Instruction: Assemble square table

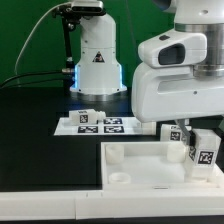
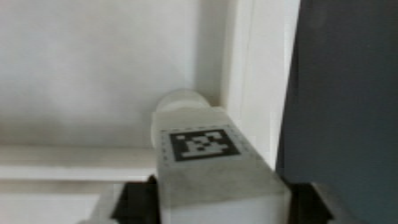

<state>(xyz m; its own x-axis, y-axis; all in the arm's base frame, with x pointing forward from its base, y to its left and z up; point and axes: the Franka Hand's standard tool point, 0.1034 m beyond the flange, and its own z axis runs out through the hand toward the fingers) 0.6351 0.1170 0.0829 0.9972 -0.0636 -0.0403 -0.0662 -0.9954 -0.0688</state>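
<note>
nearest in the exterior view, the square slab [image 1: 140, 165] is lying flat on the black table [image 1: 40, 140], toward the exterior view's right, and its raised rim is showing as a low white wall along the near edge. just above the slab's near right corner, the claw [image 2: 214, 205] is hanging under the big white wrist housing [image 1: 170, 85] of the arm. it is gripping one short white leg [image 2: 210, 170], closed down to the leg's width. in the wrist view the two dark fingers [image 2: 128, 207] are pressing on both sides of the leg, and a black-and-white square tag on the leg is facing the camera. the leg is pointing down toward a corner of the slab, where two lines of the rim are meeting, and it is staying inside the rim, with the dark table lying just past it. i cannot tell if the leg's lower end is touching the slab or only hovering over it, because the leg itself is hiding that place. farther back, the marker board [image 1: 105, 125] is lying flat on the table, apart from the slab. a short white piece [image 1: 85, 116] with tags is lying on its side at the board's far edge, and i cannot tell if it is another leg. farthest, the white robot base [image 1: 97, 55] is standing before a green backdrop.
</note>
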